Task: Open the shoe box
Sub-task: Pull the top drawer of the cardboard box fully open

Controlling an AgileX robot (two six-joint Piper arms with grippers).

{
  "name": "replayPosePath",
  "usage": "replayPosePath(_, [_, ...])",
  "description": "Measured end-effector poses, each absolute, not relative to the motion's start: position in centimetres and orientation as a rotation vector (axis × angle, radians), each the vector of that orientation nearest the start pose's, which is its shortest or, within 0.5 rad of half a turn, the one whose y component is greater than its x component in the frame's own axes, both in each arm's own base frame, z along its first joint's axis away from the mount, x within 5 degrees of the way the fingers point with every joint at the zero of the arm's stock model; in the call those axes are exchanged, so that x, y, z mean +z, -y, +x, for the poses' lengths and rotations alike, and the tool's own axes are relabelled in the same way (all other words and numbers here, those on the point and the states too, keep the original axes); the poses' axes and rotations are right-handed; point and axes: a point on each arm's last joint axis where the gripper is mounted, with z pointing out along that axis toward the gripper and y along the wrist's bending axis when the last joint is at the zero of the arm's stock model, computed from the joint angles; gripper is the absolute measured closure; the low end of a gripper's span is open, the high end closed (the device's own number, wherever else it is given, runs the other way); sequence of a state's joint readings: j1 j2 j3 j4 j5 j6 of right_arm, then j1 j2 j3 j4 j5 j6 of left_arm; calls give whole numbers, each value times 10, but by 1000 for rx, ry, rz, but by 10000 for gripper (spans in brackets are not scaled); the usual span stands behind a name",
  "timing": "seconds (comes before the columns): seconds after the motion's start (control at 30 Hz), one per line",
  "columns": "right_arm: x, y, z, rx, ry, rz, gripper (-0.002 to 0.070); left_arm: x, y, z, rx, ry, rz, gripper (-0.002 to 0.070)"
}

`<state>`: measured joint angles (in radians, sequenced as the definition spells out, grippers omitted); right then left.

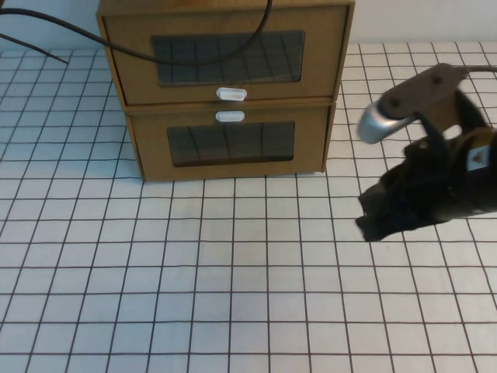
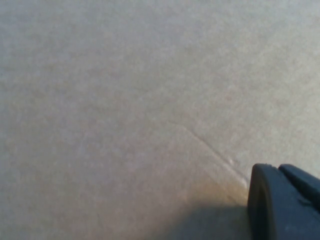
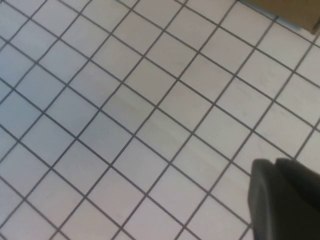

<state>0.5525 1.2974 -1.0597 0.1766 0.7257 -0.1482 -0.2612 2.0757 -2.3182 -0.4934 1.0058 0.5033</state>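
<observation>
Both fronts of the brown shoe box (image 1: 225, 85) at the back of the counter (image 1: 194, 272) look shut, so all the opening is yet to do; the right claw (image 1: 373, 221) hangs clenched and empty beside it, the left claw (image 2: 282, 205) sits close against brown board (image 2: 125, 100), its grip I cannot tell.

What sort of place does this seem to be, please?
Probably a robot test bench: grid-marked table, two-tier shoe box, right gripper shut above the table beside it, left gripper close against a brown surface.

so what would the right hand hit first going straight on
Likely the gridded table, not the shoe box: the shut right hand, on the right, angles down. Left hand is close to cardboard.
</observation>
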Motion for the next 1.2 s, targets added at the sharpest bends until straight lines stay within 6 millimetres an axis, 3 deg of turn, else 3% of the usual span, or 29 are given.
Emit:
replayPosePath(0.17, [316,-198,228,195,-2281,-952,689,405,156,443,-476,-2040,734,677])
replayPosePath(0.4, [308,-240,227,-103,-1993,-1156,689,405,156,443,-478,-2044,733,677])
replayPosePath(0.57, [307,-251,232,-144,-1859,-1200,659,404,156,442,-482,-2051,735,677])
replayPosePath(0.83, [308,-261,243,-297,-1615,-1334,409,404,156,442,-489,-2059,735,677])
replayPosePath(1.03, [302,-281,260,-335,-1506,-1383,393,403,157,441,-498,-2074,742,677])
replayPosePath(1.2, [294,-293,289,-333,-1482,-1365,401,403,157,440,-503,-2076,744,677])
